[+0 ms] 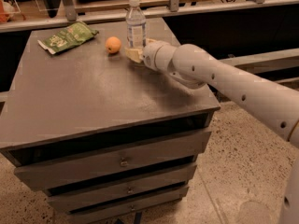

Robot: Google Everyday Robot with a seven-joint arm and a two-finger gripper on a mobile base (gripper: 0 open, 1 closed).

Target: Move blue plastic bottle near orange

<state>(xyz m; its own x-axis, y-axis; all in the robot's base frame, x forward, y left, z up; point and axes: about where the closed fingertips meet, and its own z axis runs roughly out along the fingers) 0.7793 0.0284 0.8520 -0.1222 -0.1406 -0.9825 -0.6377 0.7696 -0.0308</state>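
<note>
Bottle (135, 26) just beyond hand (136, 54), near orange (113, 45)

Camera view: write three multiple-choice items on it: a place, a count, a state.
1. The small round orange fruit lies: A) between the flat green snack bag and the clear bluish plastic bottle; B) right of the bottle; C) on the floor.
2. Loose things on the grey cabinet top: A) two; B) three; C) five.
3. The bottle is: A) lying down; B) upside down; C) upright, capped.
A: bag on one side, bottle on the other. B: bag, fruit, bottle. C: white cap on top; the gripper sits at its base.
</note>
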